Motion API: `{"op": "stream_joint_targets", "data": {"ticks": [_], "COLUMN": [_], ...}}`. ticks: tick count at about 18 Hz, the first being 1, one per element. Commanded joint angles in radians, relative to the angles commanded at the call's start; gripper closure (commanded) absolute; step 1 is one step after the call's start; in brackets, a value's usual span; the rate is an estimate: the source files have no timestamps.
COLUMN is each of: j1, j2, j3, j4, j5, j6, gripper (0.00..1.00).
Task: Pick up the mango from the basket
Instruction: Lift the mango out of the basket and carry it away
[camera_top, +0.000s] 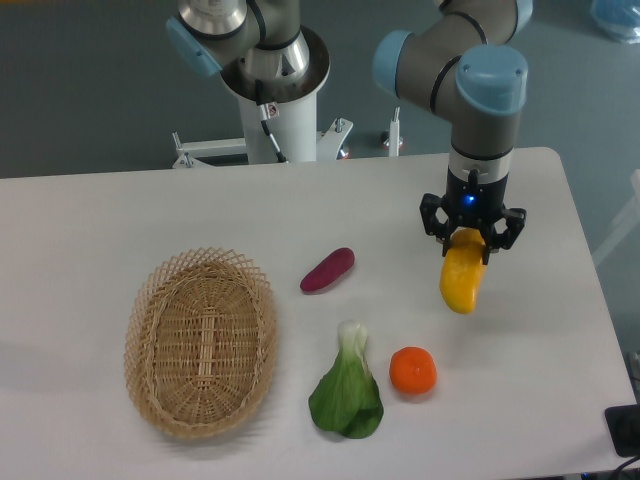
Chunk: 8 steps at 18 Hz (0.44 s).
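Note:
The mango (461, 279) is a smooth yellow-orange elongated fruit hanging from my gripper (471, 240) at the right of the table. The gripper's black fingers are shut on its upper end and it hangs above the tabletop. The basket (201, 342), an oval tan wicker basket with a looped rim, sits at the left front of the table and holds nothing. The gripper is far to the right of the basket.
A purple-red sweet potato (327, 270) lies right of the basket. A green leafy bok choy (347, 388) and a round orange tangerine (413, 370) lie at the front middle, below and left of the mango. The robot base (280, 90) stands at the back.

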Motion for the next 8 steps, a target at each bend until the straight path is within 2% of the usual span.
{"op": "stream_joint_targets", "data": {"ticks": [8], "j1": [0.006], "j2": [0.002], "j3": [0.002], "j4": [0.000], "j5": [-0.002], "j6": [0.002], "gripper": [0.41]}}
